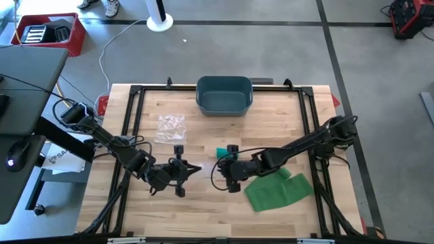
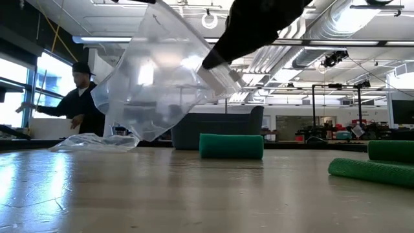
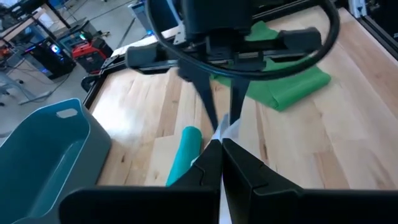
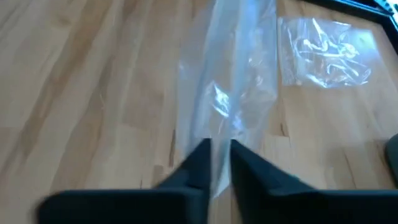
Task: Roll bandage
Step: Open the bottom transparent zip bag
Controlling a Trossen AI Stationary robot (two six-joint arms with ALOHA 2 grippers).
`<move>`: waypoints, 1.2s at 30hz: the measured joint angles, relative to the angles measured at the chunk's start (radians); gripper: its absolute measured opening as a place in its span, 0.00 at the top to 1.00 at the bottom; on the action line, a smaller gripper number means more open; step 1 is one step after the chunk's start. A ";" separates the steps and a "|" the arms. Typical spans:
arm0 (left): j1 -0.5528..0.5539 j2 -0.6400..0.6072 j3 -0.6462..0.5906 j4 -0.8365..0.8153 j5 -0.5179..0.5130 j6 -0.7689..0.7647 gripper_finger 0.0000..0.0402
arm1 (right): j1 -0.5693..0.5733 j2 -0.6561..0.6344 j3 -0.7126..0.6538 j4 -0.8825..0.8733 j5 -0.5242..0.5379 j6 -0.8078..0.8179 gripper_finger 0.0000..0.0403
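A clear plastic bag (image 1: 197, 168) is held between my two grippers over the table's middle; in the low view the bag (image 2: 155, 84) hangs tilted above the tabletop. My left gripper (image 1: 182, 169) and my right gripper (image 1: 224, 169) face each other, the left shut on it, the right still closing on it. A rolled green bandage (image 1: 222, 150) lies on its side just beyond them, also in the low view (image 2: 231, 146). A loose green bandage (image 1: 278, 190) lies spread flat on the table under the right arm. My left gripper pinches a thin edge of the clear bag (image 3: 225, 132) between its two shut fingers, coming slanted down from the table's left side. The bag stands clear of the table here. My right gripper is closing on the clear bag's near end (image 4: 219, 140) with its two fingers, coming from the table's right side. The bag stretches away from the fingers (image 4: 230, 74) toward the left, above the wood.
A grey-blue bin (image 1: 224, 95) stands at the far middle edge. A second clear bag (image 1: 171, 127) lies flat at the far left of the grippers. A black frame (image 1: 135, 91) borders the table. A person (image 2: 74, 97) stands in the room behind.
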 joint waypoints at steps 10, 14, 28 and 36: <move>0.125 0.000 0.000 0.045 -0.135 -0.061 0.79 | 0.000 -0.037 0.000 -0.202 0.485 0.163 0.99; 0.202 0.001 0.000 0.200 -0.073 0.095 0.68 | -0.009 -0.040 0.032 -0.246 0.472 0.185 1.00; 0.301 0.120 0.001 0.321 0.221 0.268 0.62 | -0.012 -0.041 0.034 -0.114 0.219 0.044 1.00; 0.296 0.080 0.000 0.321 0.129 0.260 0.62 | -0.055 -0.042 0.034 -0.275 0.355 0.397 1.00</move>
